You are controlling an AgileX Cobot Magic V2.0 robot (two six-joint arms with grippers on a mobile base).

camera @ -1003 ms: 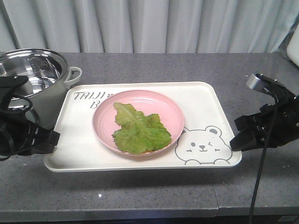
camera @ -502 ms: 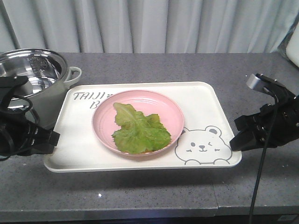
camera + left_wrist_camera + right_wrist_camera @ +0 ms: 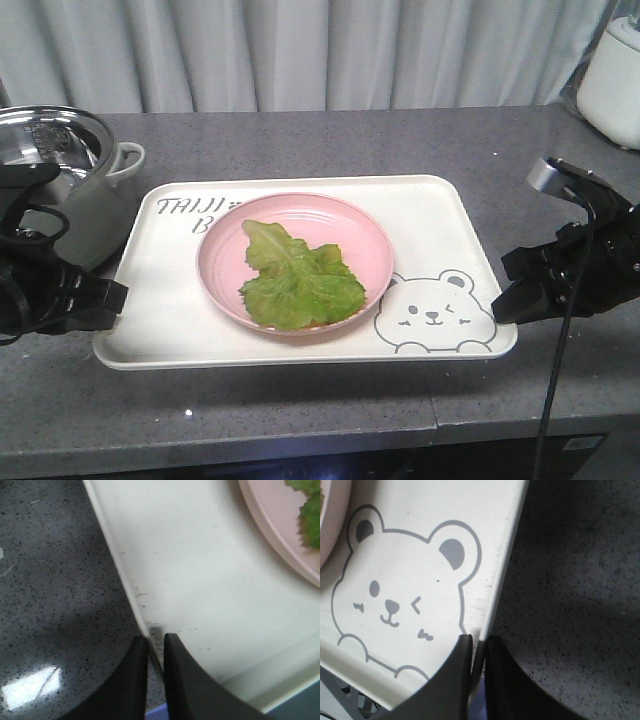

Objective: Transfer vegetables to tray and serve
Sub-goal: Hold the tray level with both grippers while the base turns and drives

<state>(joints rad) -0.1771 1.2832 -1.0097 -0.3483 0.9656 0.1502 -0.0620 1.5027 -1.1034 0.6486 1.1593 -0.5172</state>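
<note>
The vegetables, one crinkled green lettuce leaf point(image 3: 300, 280), lie on a round pink plate point(image 3: 350, 225) in the middle of the cream tray point(image 3: 450, 230) with the bear drawing. The tray hangs level a little above the grey counter and casts a shadow below. My left gripper point(image 3: 110, 297) is shut on the tray's left rim, and the wrist view shows the rim pinched between its dark fingers point(image 3: 156, 639). My right gripper point(image 3: 505, 305) is shut on the right rim beside the bear, with the rim clamped between its jaws point(image 3: 479, 640).
A steel pot point(image 3: 60, 170) in a grey cooker body stands at the back left, close to the tray's corner. A white appliance point(image 3: 615, 60) sits at the far right back. Grey curtains hang behind the counter point(image 3: 300, 140). The counter's front edge runs along the bottom.
The background has shifted: the pot slid left in view and a white appliance appeared at the right. The tray and both grippers keep their places in the picture.
</note>
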